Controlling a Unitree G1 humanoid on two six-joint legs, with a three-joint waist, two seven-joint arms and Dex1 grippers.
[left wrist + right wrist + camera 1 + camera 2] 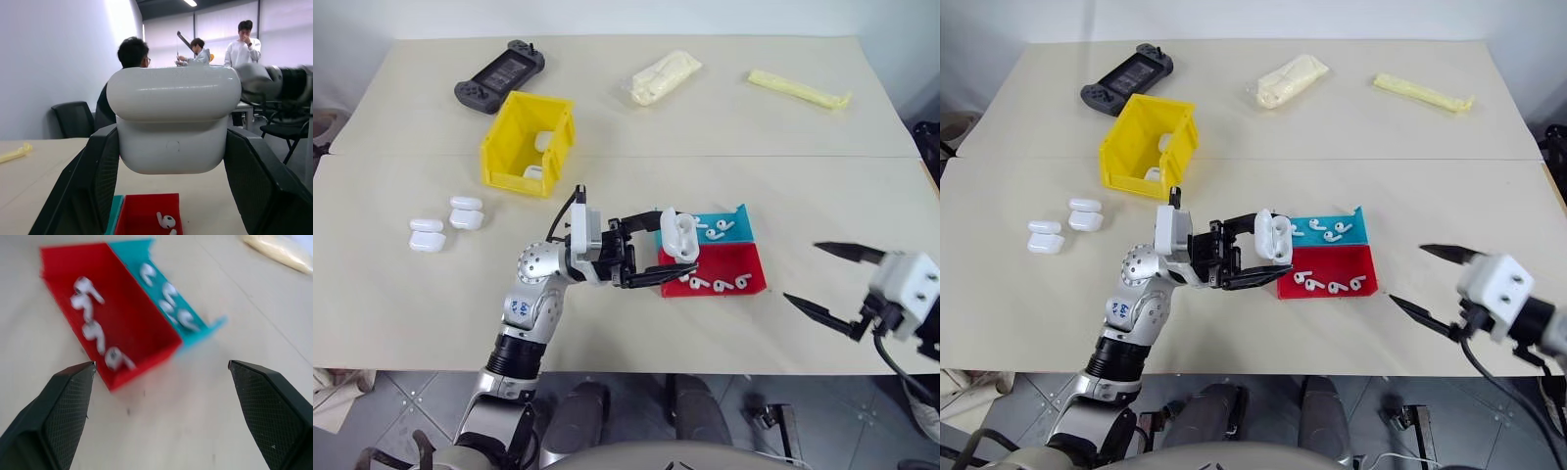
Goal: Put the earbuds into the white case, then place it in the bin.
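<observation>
Your left gripper [668, 257] is clamped on the white case [680, 235], held above the left end of the trays. Right gripper [822, 276] stands wide and empty, well to the right. The earbuds [717, 285] lie in the trays between both claws; the right is free to pick them. The bin [509, 147] sits far-left.

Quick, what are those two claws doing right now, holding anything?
Left gripper: closed on a white case, held above the trays.
Right gripper: open, holding nothing.
</observation>
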